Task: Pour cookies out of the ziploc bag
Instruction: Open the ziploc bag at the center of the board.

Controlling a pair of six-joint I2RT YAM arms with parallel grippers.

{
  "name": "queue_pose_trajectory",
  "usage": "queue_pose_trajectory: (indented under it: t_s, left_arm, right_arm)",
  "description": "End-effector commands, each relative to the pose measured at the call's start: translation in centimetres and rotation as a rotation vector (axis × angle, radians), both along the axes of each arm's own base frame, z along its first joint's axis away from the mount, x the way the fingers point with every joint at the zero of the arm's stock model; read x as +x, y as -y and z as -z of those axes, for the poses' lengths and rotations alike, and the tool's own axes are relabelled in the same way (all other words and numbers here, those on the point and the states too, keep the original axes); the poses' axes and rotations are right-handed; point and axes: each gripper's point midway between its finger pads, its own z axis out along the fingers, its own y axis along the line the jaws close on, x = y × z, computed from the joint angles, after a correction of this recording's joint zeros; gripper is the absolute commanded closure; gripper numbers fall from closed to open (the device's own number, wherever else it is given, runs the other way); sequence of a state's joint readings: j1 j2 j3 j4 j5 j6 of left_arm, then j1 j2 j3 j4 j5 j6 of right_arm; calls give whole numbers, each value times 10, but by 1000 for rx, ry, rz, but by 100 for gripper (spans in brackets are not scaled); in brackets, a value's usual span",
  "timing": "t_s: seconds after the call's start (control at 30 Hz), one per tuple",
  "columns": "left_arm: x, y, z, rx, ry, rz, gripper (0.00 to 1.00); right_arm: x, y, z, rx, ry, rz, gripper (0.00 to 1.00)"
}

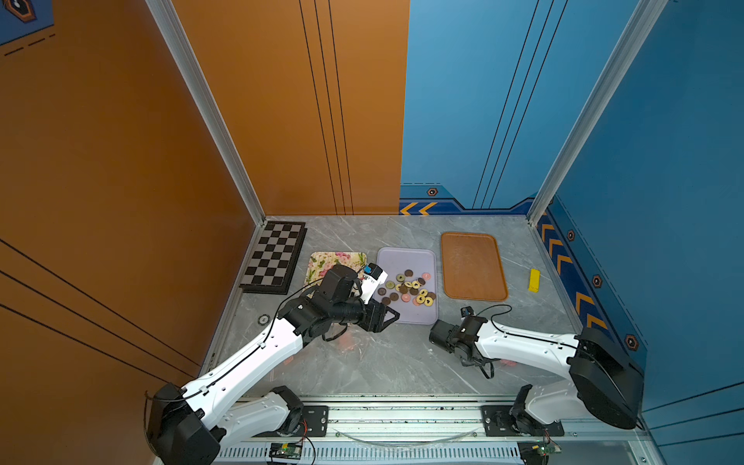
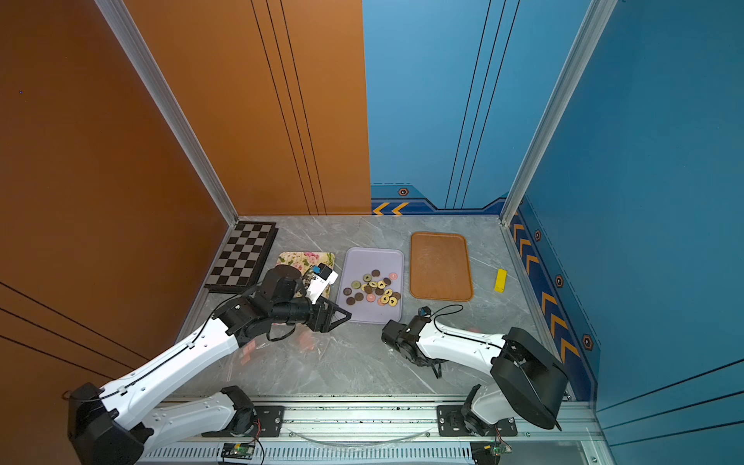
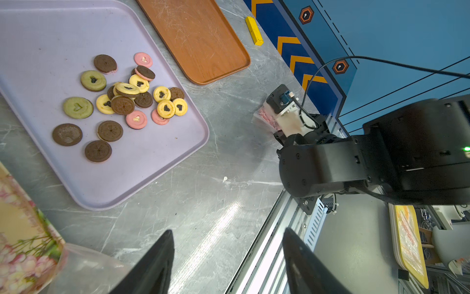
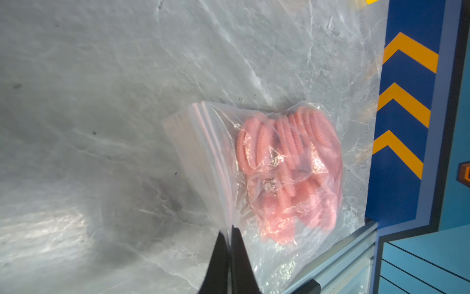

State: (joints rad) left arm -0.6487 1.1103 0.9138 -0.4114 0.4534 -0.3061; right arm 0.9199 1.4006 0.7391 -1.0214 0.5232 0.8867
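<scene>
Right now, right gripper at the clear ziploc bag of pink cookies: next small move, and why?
Probably lift the right gripper slightly: it is shut on the zip edge of the clear ziploc bag, which lies on the grey marble table with pink cookies inside; the left gripper is open, empty.

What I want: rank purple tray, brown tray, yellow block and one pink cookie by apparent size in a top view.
First: purple tray and brown tray, too alike to rank.
Then yellow block.
Last, pink cookie.
</scene>
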Motion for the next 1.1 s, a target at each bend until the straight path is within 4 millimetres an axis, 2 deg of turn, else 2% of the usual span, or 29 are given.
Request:
queue_pose_trajectory:
  t_s: [0.0,0.2,0.23,0.27,0.37,0.5,0.6,0.7,0.77,0.87,0.97,1.07]
  left_arm:
    - [6,9,-11,-14,53,65,33]
    - [1,36,-10,33,183,264,34]
    - [-2,39,-6,46,196,292,33]
    - [-1,47,-17,42,246,322,33]
    - [-10,64,-11,69,322,416,33]
    - [-30,97,-1,21,386,490,35]
    - [-44,118,7,-6,425,502,36]
    - [-51,127,15,-10,462,466,36]
    - [-54,136,13,-73,471,434,36]
    - [-58,151,19,-78,506,422,35]
    - [-53,165,31,-73,529,409,36]
    - [-44,170,41,-82,561,380,36]
  right_arm:
    - [3,-8,-15,71,14,-14,100]
    - [13,-41,-44,361,10,-80,100]
    - [12,-43,-48,395,5,-83,100]
    - [12,-45,-53,436,0,-89,100]
    - [11,-49,-67,539,9,-95,100]
    - [9,-55,-78,641,7,-93,100]
    - [12,-59,-83,676,2,-91,100]
    - [16,-68,-96,724,26,-109,100]
    - [19,-73,-102,752,42,-121,100]
    - [18,-79,-100,766,16,-133,100]
    - [19,-84,-99,778,11,-147,100]
    - [19,-84,-97,786,20,-150,100]
